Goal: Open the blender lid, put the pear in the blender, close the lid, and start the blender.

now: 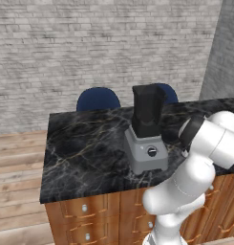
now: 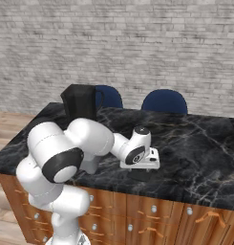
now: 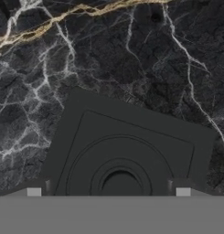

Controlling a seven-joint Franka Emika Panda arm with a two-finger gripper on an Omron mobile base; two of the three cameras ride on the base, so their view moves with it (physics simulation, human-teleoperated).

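Blender (image 1: 146, 139) stands on the black marble table (image 1: 85, 153) toward its near side, grey base with the round knob facing front and the dark jar open at the top. Its lid (image 3: 127, 155) — a flat black squarish cap with raised rings — lies on the marble right under the hand (image 2: 142, 173), well to the right of the blender, and appears between the two fingers; whether they pinch it cannot be told. Two blue chairs (image 2: 164, 102) stand behind the table.
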